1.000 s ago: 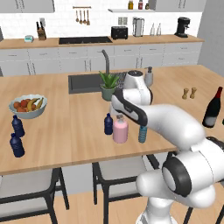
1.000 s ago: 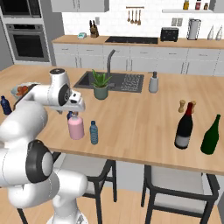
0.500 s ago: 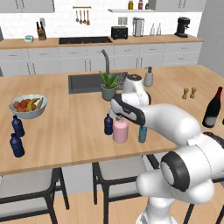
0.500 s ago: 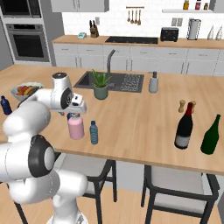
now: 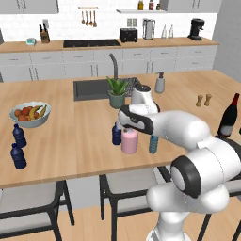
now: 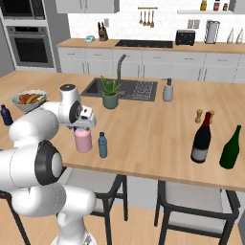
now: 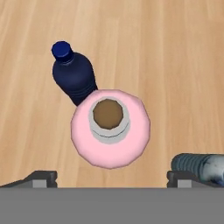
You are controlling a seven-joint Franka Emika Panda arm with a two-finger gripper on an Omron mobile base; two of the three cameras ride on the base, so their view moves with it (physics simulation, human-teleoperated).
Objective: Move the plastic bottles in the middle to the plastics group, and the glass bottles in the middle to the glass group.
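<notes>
The glass bottle, squat and pale pink (image 5: 129, 140) (image 6: 83, 140) (image 7: 111, 127), stands mid-counter. Touching or nearly touching it is the navy plastic bottle (image 5: 116, 134) (image 7: 73, 76); the slim teal plastic bottle (image 5: 153, 144) (image 6: 102, 145) (image 7: 201, 165) stands a little apart on its other side. My gripper (image 5: 131, 123) (image 6: 83, 126) (image 7: 110, 177) hangs open just above the pink bottle, looking straight down on its stopper, a fingertip (image 7: 41, 177) wide on either side. The plastics group (image 5: 18, 146) stands far left, with one of its bottles (image 6: 5, 115) at the edge of the right base view. The glass group's dark wine bottle (image 5: 229, 116) (image 6: 201, 139) stands far right.
A fruit bowl (image 5: 30, 114) (image 6: 29, 99) sits near the plastics group. Behind the bottles are a potted plant (image 5: 116, 92), the sink (image 6: 119, 88) and a soap dispenser (image 5: 160, 83). Shakers (image 5: 204, 100) and a green bottle (image 6: 230, 148) stand near the wine bottle. Stools (image 5: 127, 186) line the counter's front.
The hand has drifted a little lower and closer over the pink bottle. The jaws have stayed open and none of the bottles has moved.
</notes>
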